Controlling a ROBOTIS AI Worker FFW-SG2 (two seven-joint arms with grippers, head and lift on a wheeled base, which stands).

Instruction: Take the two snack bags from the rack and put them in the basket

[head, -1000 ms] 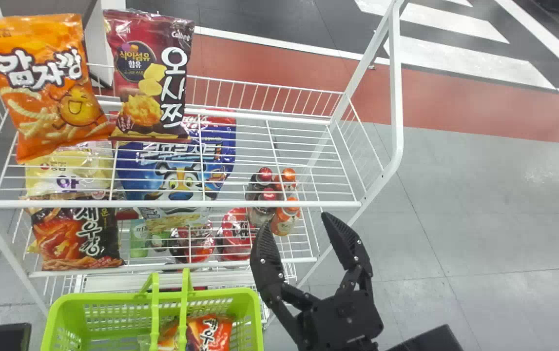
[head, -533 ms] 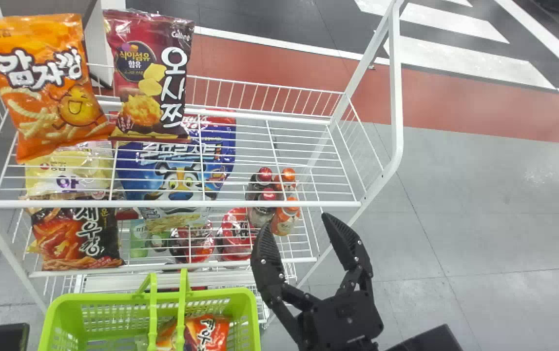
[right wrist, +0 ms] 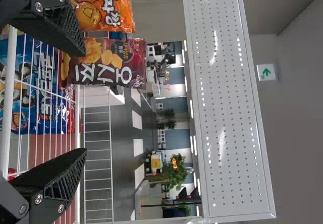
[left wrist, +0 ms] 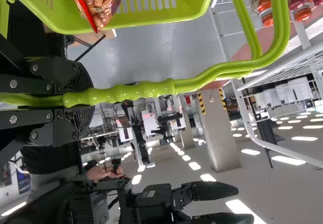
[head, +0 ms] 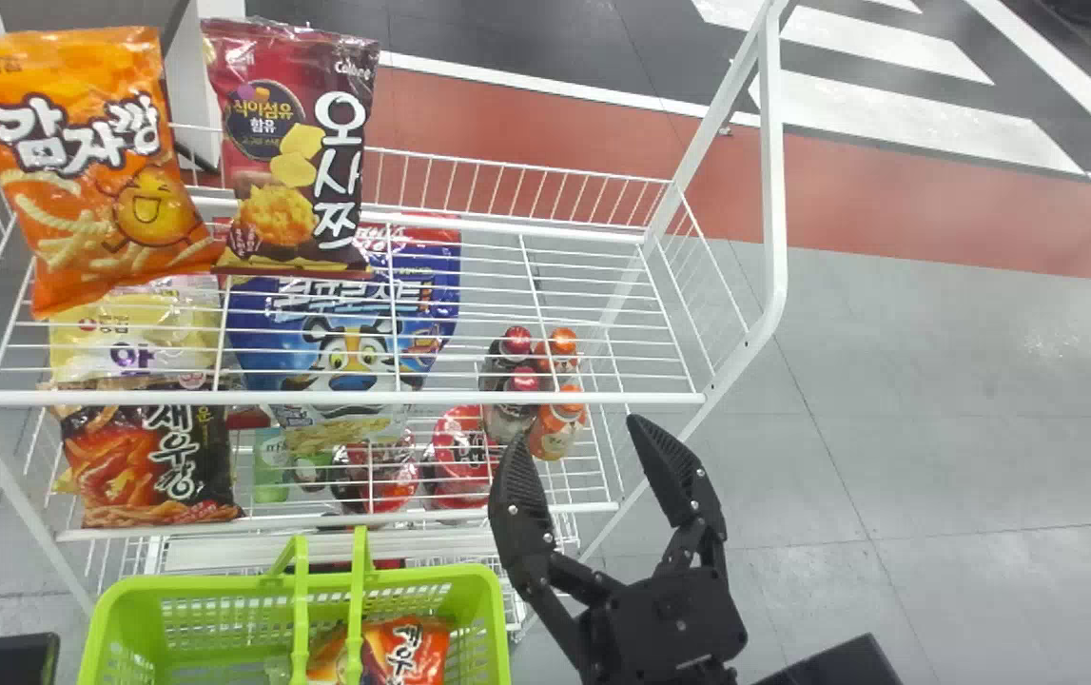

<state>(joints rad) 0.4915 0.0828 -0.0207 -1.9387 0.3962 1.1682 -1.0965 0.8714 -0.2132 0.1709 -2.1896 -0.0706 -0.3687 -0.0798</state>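
And there's the right gripper (head: 580, 430), its two fingers spread wide with nothing between them, poised by the lower right part of the rack (head: 336, 398), well apart from the top-shelf bags. Up there on the left, an orange snack bag (head: 93, 181) and a dark red snack bag (head: 293, 157) sit side by side, edges meeting! Beneath them, a blue bag (head: 264, 328) and a black snack bag (head: 141, 457) show through the wires, with bottles (head: 555, 433) farther right. Over in the left wrist view, the left gripper (left wrist: 78, 100) is clamped around the handle (left wrist: 146, 89) of the green basket (head: 431, 576), where a red-orange bag (head: 407, 652) lies inside.
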